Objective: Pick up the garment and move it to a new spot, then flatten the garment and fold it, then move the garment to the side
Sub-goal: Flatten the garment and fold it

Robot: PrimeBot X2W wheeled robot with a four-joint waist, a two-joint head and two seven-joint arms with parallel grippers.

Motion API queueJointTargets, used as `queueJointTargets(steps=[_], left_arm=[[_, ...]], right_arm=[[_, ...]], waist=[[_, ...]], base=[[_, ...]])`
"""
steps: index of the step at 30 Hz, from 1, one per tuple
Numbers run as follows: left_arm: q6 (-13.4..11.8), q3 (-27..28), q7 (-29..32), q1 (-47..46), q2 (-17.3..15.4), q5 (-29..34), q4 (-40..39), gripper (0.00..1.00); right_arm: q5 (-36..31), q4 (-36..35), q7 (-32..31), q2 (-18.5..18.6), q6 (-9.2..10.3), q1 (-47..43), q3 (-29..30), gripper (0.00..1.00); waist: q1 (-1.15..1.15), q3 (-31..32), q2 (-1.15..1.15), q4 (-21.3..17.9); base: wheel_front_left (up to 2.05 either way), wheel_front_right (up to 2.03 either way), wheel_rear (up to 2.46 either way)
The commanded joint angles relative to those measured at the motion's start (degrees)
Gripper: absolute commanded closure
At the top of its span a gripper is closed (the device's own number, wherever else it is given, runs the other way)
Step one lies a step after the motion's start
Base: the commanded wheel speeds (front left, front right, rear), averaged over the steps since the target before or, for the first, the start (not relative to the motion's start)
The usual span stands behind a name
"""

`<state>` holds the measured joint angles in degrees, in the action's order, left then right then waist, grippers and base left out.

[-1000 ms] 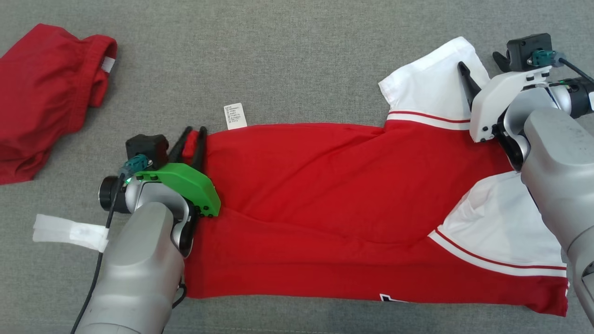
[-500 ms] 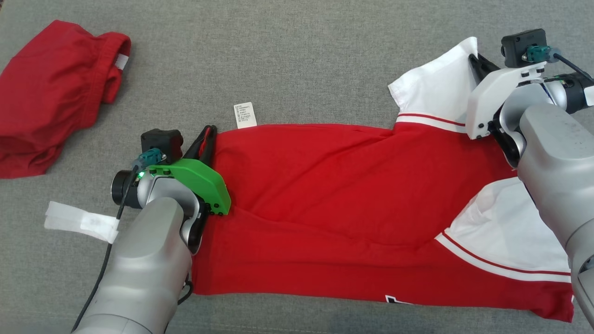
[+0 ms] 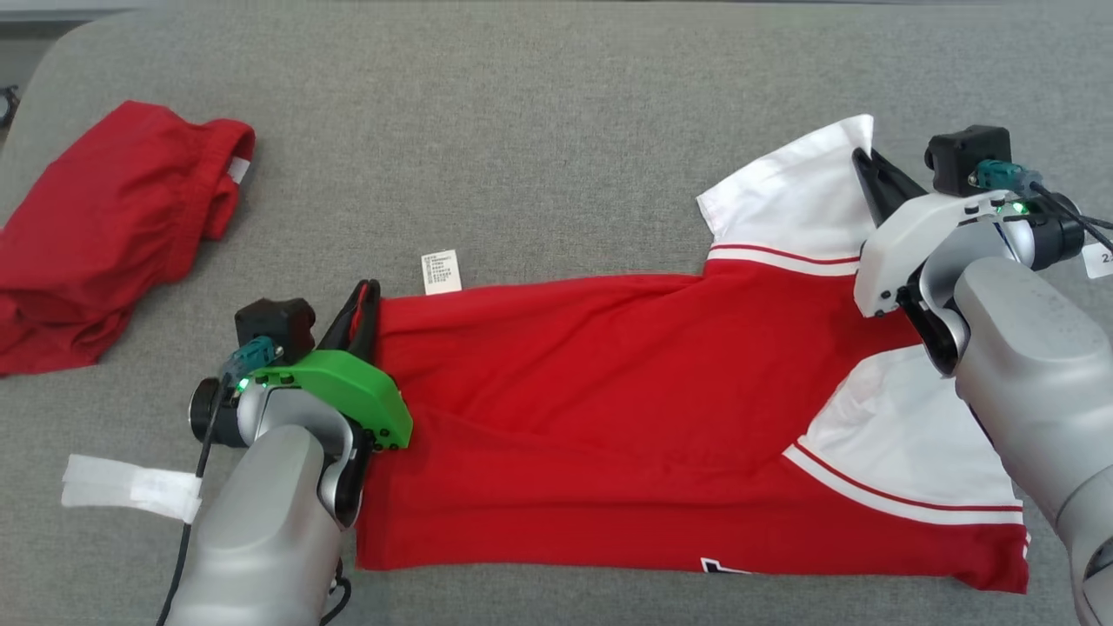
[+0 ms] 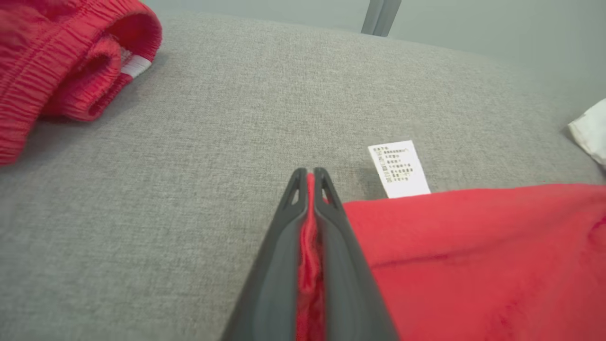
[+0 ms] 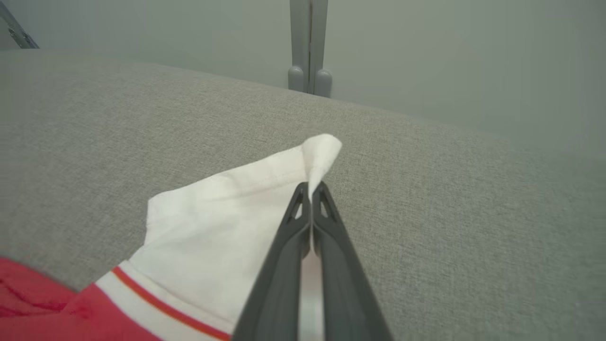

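The red T-shirt [image 3: 609, 409] lies spread sideways on the grey upholstered surface [image 3: 539, 130], hem toward the robot's left and its white sleeves toward the right, mostly flat but with a shallow diagonal crease across the body. Its white care label [image 3: 441, 271] pokes out from the far edge. The left gripper [image 4: 310, 173] is pinched closed on the far hem corner, with red cloth showing between its fingers. The right gripper [image 5: 311, 187] is likewise clamped on the edge of the far white sleeve [image 3: 791, 200], whose tip curls up just past the fingertips. Holding both ends of the same far edge looks meant to keep that edge taut and level, so it can be drawn straight or carried over as one fold line without sagging. Well apart at the far left sits a bunched pair of red shorts [image 3: 113, 226], and a strip of white tape [image 3: 130, 487] lies near the left arm.
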<state>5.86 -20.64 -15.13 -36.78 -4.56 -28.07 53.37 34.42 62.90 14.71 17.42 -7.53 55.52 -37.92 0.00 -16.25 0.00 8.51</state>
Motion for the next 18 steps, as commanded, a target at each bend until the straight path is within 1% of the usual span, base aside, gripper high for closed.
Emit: queueJointTargets(steps=[1,4,8,14,18], left_arm=[[0.0,0.6,0.0,1.2,-0.6,0.6,-0.6,1.00],[0.3,2.2,0.0,3.9,-1.1,1.6,-1.6,1.00],[0.9,4.0,0.0,6.7,-1.7,2.4,-3.4,1.00],[1.4,6.8,0.0,10.0,-2.6,4.7,-7.6,1.00],[1.6,7.8,0.0,12.4,-2.3,6.2,-9.7,1.00]], right_arm=[[0.7,-0.7,0.4,0.4,0.10,-1.4,-0.1,1.00],[1.7,-3.9,0.5,1.3,0.10,-3.6,0.3,1.00],[1.9,-9.9,0.5,2.8,0.10,-7.9,2.7,1.00],[0.3,-18.8,0.5,4.2,0.10,-15.8,5.5,1.00],[-0.2,-23.3,0.5,4.5,0.10,-21.7,7.9,1.00]], waist=[[0.00,3.3,0.00,-1.4],[0.00,5.8,0.00,-2.2],[0.00,8.5,0.00,-3.4],[0.00,11.1,0.00,-5.4],[0.00,12.5,0.00,-6.4]], base=[[0.00,0.00,0.00],[0.00,0.00,0.00],[0.00,0.00,0.00],[0.00,0.00,0.00],[0.00,0.00,0.00]])
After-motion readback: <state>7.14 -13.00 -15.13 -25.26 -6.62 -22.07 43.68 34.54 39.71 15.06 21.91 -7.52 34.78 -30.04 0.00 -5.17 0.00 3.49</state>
